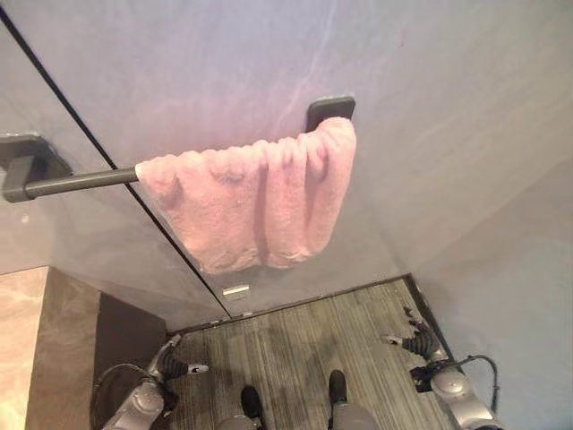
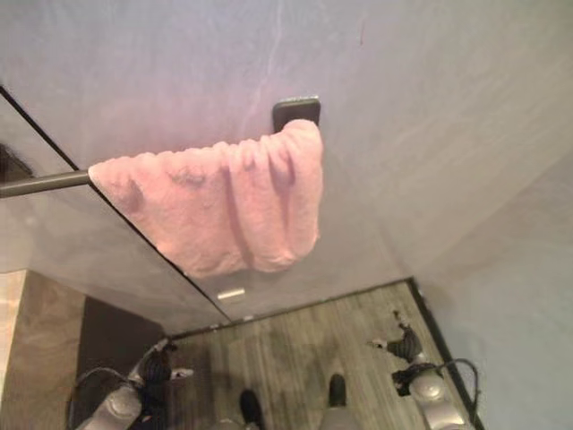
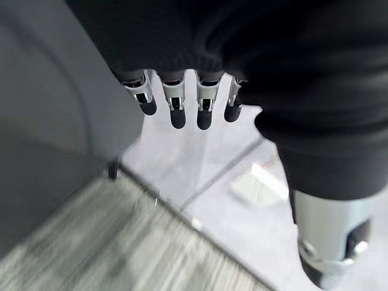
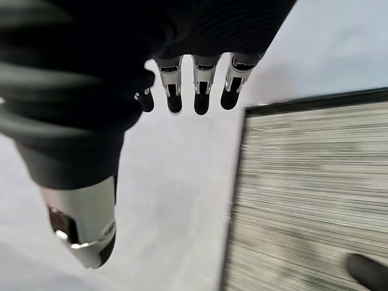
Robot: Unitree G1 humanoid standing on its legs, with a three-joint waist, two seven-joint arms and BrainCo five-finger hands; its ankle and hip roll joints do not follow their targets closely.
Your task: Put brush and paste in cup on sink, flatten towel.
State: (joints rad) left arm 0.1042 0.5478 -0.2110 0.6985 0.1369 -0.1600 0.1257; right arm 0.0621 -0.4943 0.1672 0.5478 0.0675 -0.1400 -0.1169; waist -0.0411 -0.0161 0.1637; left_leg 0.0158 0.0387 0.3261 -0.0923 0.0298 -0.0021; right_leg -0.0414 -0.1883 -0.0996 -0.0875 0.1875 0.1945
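A pink towel (image 1: 255, 202) hangs bunched and creased over a dark grey rail (image 1: 76, 182) on the wall, gathered toward the rail's right-hand mount (image 1: 330, 110). Far below it, near the floor, my left hand (image 1: 170, 361) hangs at the lower left and my right hand (image 1: 416, 345) at the lower right, both well apart from the towel. In the left wrist view the fingers (image 3: 177, 108) are straight and hold nothing. The right wrist view shows straight fingers (image 4: 200, 91) and thumb (image 4: 82, 233) with nothing between them.
A grey wall (image 1: 430, 134) rises behind the towel, with a dark vertical seam (image 1: 152, 215) crossing the rail. Striped grey flooring (image 1: 304, 336) lies below. A brown panel (image 1: 63, 349) stands at the lower left. A small white tag (image 1: 235, 290) sits low on the wall.
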